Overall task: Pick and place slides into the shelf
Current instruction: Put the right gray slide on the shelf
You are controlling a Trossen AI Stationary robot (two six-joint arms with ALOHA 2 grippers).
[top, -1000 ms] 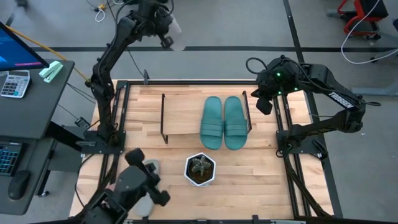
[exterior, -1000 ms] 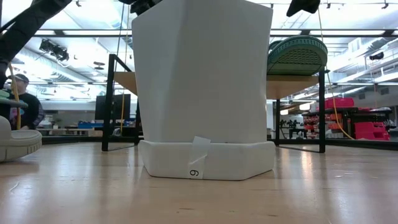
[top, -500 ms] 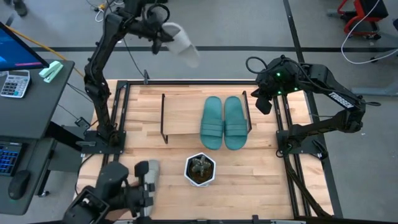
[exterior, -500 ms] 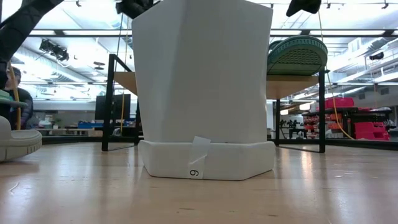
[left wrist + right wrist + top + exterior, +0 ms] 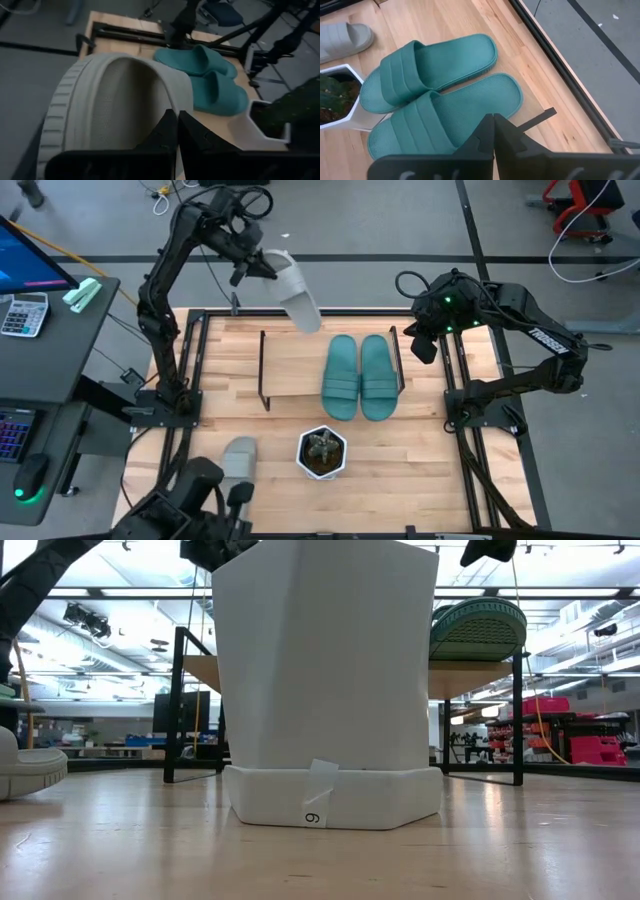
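Near the table's [image 5: 210,370] front left corner, one light grey slide [image 5: 238,457] lies flat beside the white plant pot [image 5: 322,452]. Above the table's back edge, the left gripper [image 5: 262,266] is clamped on the other grey slide [image 5: 297,295], held in the air behind the shelf [image 5: 290,370]. The teal slides [image 5: 360,376] sit side by side at the shelf's right end, and the right gripper [image 5: 424,342] hovers just beyond them with its fingers pressed together, empty.

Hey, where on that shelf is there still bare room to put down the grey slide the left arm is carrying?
The shelf board is bare from its left side frame to the teal slides, which crowd the right half against the right frame. The left gripper holds the grey slide above the table's far edge. The second grey slide lies beside the white pot.
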